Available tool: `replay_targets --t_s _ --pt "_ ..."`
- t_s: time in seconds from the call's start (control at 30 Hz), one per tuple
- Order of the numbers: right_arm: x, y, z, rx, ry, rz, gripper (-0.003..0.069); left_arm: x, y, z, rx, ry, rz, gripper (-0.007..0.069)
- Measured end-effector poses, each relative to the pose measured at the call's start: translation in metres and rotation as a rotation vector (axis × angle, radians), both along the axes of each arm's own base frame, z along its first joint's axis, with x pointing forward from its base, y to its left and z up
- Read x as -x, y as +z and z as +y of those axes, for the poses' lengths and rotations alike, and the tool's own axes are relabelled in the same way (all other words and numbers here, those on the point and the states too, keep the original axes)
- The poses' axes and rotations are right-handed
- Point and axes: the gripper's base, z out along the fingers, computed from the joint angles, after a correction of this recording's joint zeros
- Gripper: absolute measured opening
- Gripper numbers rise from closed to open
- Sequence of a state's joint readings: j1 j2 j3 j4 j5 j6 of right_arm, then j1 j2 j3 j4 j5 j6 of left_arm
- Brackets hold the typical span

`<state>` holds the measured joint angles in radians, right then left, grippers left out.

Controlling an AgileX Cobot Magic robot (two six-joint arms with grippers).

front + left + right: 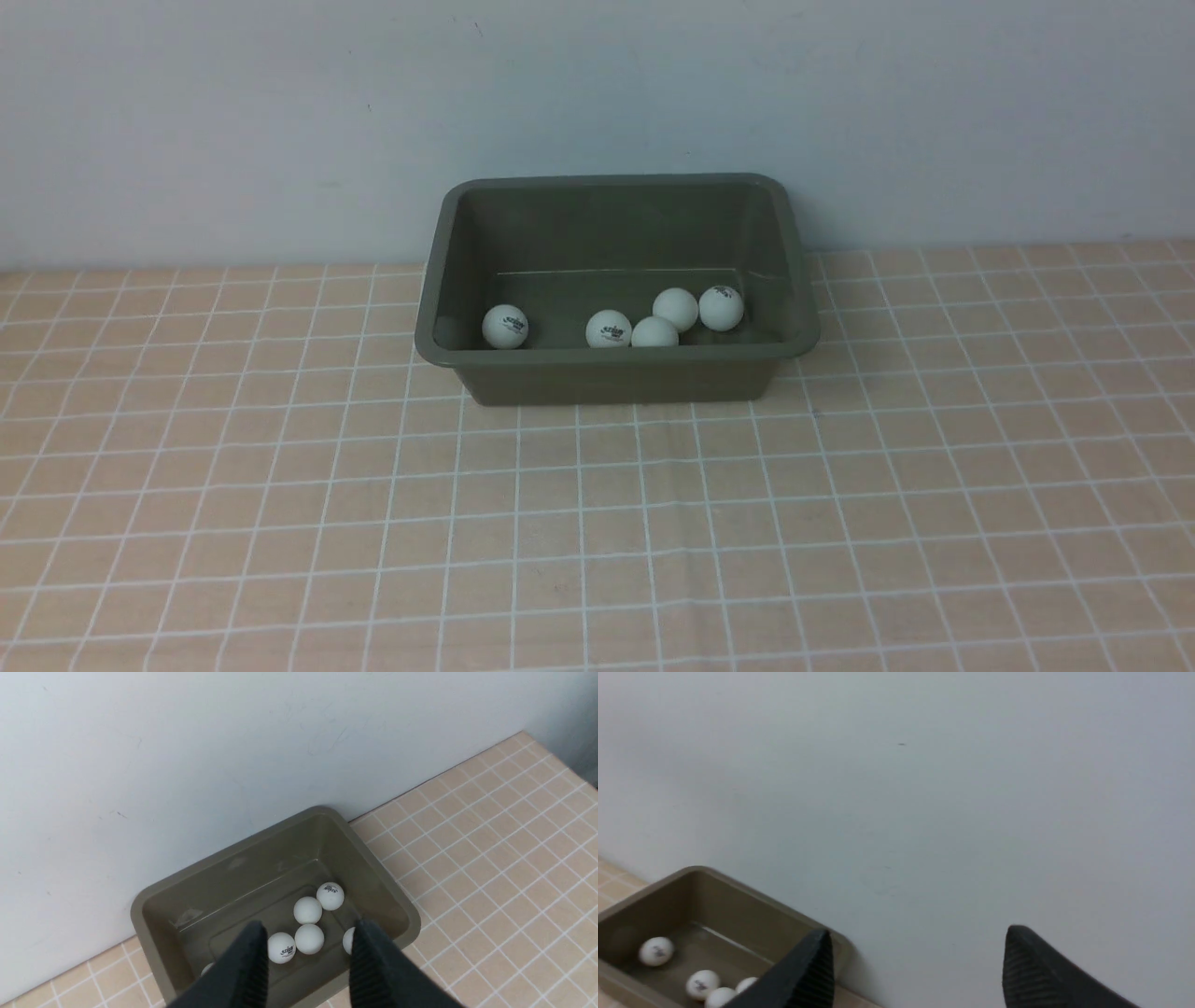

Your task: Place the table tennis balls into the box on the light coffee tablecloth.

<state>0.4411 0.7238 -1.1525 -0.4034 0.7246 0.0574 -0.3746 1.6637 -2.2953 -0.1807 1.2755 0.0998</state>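
Cleanup near its end: table tennis balls [609, 329] at rest inside the box [616, 373], an olive-grey bin set close to the pale wall [597, 93] on the light coffee tablecloth [597, 523]. Five balls countable from the front view; six from the left wrist view, two of them partly hidden behind the dark fingers [247, 970]. No ball visible on the cloth in any view. Aimed down at the box: left gripper [309, 926], jaws apart, nothing between them. Off beside the box and facing the wall: right gripper [920, 931], jaws spread wide, likewise empty. Neither arm in the front view. By the look of it, nothing left to carry.
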Motion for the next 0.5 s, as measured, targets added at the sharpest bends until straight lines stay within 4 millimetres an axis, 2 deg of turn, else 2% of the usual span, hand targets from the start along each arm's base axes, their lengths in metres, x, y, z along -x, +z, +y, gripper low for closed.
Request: replay_targets --t_s 0.07,0.1,0.13,0.17,0.2,0.3,0.5 --pt "0.021 -0.004 -0.015 -0.029 -0.046 -0.025 0.0449 0.006 0.005 0.002 0.005 0.0 -0.014 0.0154" --pt "0.023 -0.005 -0.016 -0.029 -0.051 -0.029 0.0449 0.006 0.005 0.002 0.006 0.0 -0.015 0.0152" --pt "0.037 -0.012 -0.023 -0.049 -0.058 -0.048 0.0447 0.007 0.006 0.003 0.007 0.0 -0.017 0.0137" --pt "0.041 -0.015 -0.025 -0.056 -0.059 -0.051 0.0446 0.008 0.006 0.003 0.007 0.0 -0.018 0.0131" --pt "0.056 -0.033 -0.031 -0.068 -0.054 -0.066 0.044 0.009 0.007 0.003 0.008 -0.001 -0.019 0.0122" --pt "0.068 -0.07 -0.035 -0.088 -0.027 -0.08 0.042 0.009 0.007 0.004 0.009 -0.001 -0.021 0.012" --pt "0.073 -0.135 -0.028 -0.207 0.064 -0.124 0.0371 0.009 0.007 0.004 0.008 -0.001 -0.02 0.012"
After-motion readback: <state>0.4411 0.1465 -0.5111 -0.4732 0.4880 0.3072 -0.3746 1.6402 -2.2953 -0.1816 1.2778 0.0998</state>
